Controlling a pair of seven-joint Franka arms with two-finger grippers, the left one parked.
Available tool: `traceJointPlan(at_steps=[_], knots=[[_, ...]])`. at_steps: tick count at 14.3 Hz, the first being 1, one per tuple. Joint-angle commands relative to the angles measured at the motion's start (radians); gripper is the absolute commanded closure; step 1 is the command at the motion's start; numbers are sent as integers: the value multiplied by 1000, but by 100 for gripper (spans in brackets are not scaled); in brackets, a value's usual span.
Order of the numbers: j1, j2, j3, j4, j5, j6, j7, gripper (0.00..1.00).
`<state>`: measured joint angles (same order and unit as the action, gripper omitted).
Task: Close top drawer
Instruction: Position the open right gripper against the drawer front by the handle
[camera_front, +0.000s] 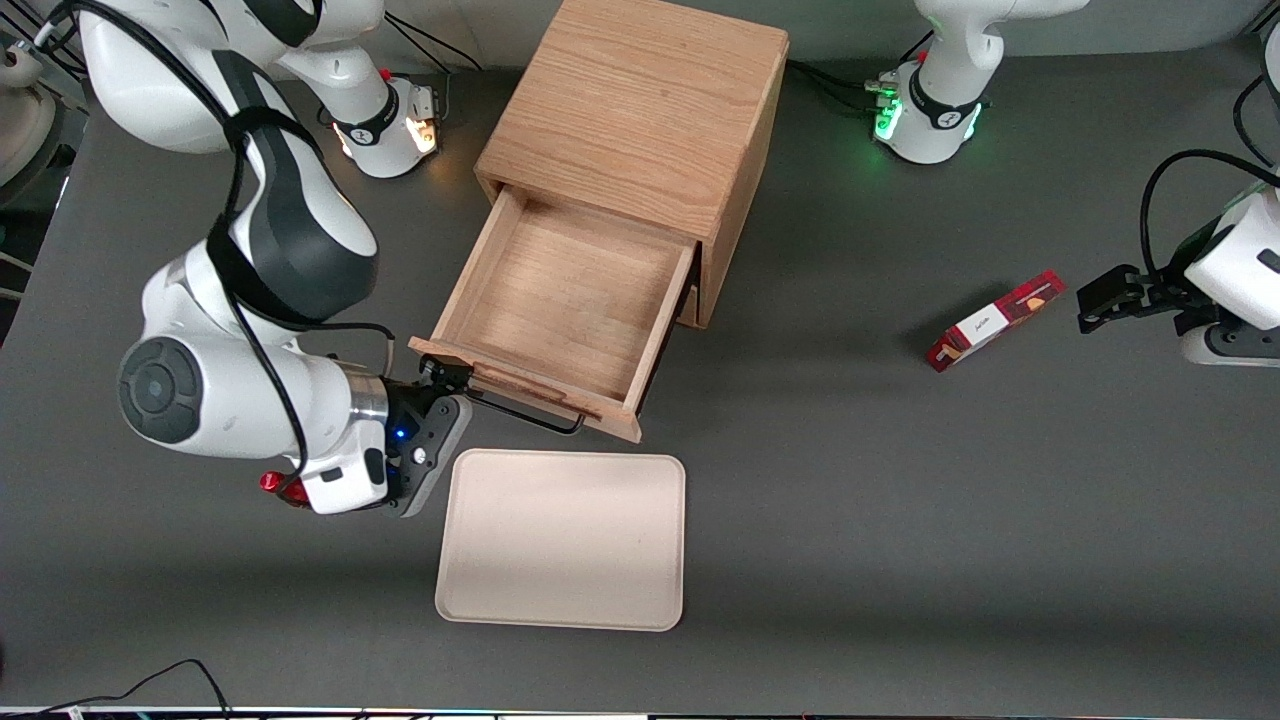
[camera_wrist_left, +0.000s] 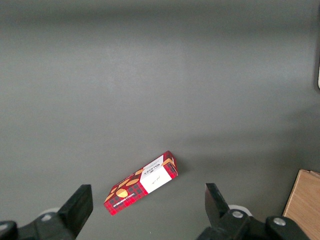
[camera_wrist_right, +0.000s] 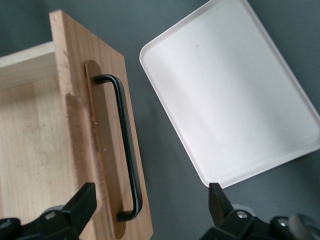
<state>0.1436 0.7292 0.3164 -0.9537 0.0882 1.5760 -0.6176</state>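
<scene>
The top drawer (camera_front: 560, 300) of the light-oak cabinet (camera_front: 640, 110) stands pulled well out over the grey tabletop (camera_front: 900, 500), its shallow box bare inside and its front panel facing the front camera at a slant. A black wire handle (camera_wrist_right: 125, 145) runs along that front panel. The gripper (camera_front: 445, 385) hangs at the corner of the drawer front that lies toward the working arm's end of the tabletop, just beside the handle's end; in the right wrist view its jaws stand wide apart and hold nothing — one finger (camera_wrist_right: 77, 207) lies over the drawer front, the other (camera_wrist_right: 217, 205) over the grey surface at the edge of a cream tray (camera_front: 562, 540). This tray lies flat just in front of the drawer, nearer the front camera. A red tartan box (camera_front: 995, 320) lies well apart — toward the parked arm's end.
</scene>
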Motion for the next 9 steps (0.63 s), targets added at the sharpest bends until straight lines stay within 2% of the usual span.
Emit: traceJointPlan(at_steps=[1, 9], knots=[[7, 64, 9, 35, 19, 22, -42, 0], [16, 104, 12, 33, 25, 30, -24, 0]])
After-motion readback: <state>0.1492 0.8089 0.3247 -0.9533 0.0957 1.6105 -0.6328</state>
